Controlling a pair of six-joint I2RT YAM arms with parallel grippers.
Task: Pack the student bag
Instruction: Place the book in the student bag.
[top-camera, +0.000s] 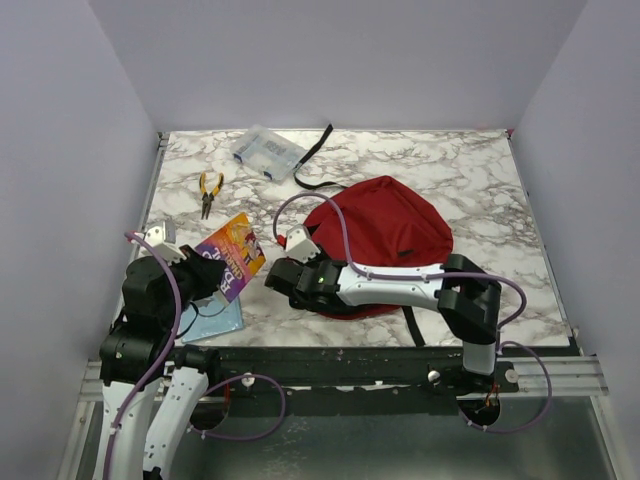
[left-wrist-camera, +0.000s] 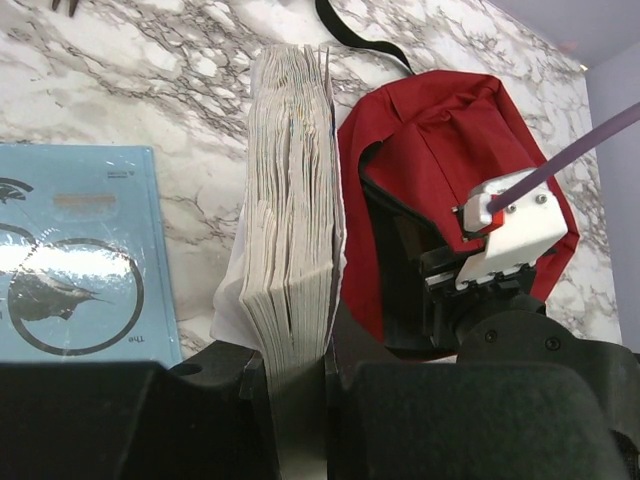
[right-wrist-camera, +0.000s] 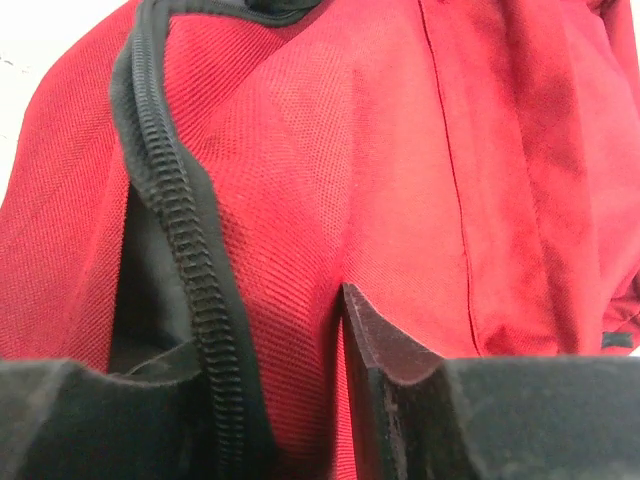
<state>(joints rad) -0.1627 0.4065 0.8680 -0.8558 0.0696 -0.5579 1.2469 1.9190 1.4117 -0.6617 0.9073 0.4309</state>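
The dark red soft fabric backpack (top-camera: 390, 232) lies slumped in a rounded heap on the marble desk (top-camera: 480, 170), right of centre. Its mouth faces left and gapes, showing a dark inside. A black zip (right-wrist-camera: 185, 230) lines that edge, where the right hand (top-camera: 278, 276) pinches the red cloth. One black strap (top-camera: 312, 152) trails toward the far edge. Another pokes out at the near side.

We see a white marble-patterned table (top-camera: 480, 200) with grey veins, boxed in by a back wall (top-camera: 340, 60), a left wall (top-camera: 60, 150) and a right wall (top-camera: 600, 130), all plain pale lavender. A metal rail (top-camera: 560, 372) runs along its near edge. The light falls soft and even.
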